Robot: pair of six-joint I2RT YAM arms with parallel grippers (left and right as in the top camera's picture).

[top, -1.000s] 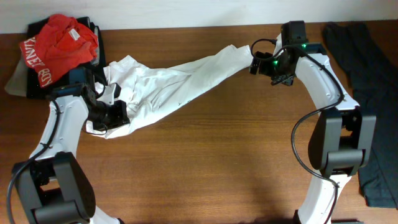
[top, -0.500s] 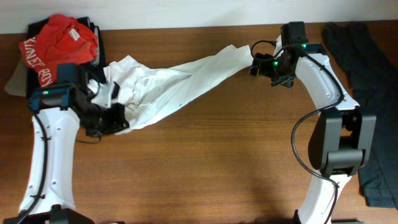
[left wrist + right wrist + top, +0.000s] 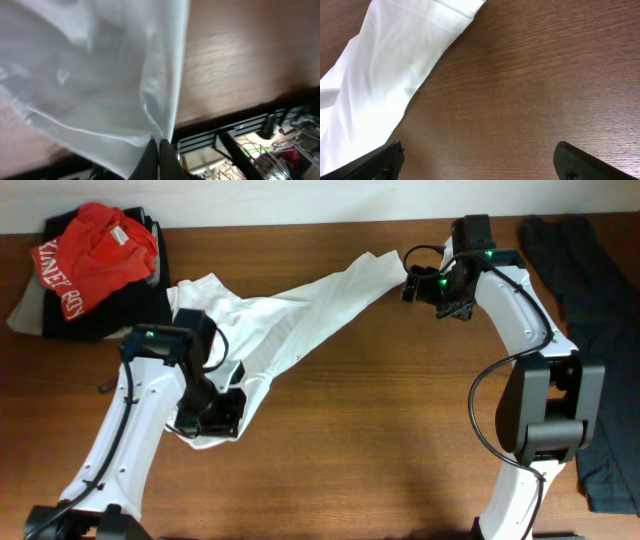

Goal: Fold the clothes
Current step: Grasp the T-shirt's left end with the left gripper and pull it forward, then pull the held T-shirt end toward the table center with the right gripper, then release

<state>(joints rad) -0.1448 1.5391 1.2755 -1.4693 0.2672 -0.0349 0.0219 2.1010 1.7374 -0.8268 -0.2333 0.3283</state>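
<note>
The wooden worktop [image 3: 380,440] carries a white T-shirt [image 3: 290,320], stretched in a crumpled band from left of centre toward the far right. A dark garment [image 3: 590,330] lies along the right edge, well apart from it. A red shirt [image 3: 95,250] sits on a dark pile [image 3: 60,325] in the far left corner. The left claw [image 3: 157,155] is pinched tight on the T-shirt's near-left edge. The right claw [image 3: 480,160] gapes wide, holding nothing, just beside the T-shirt's far end.
</note>
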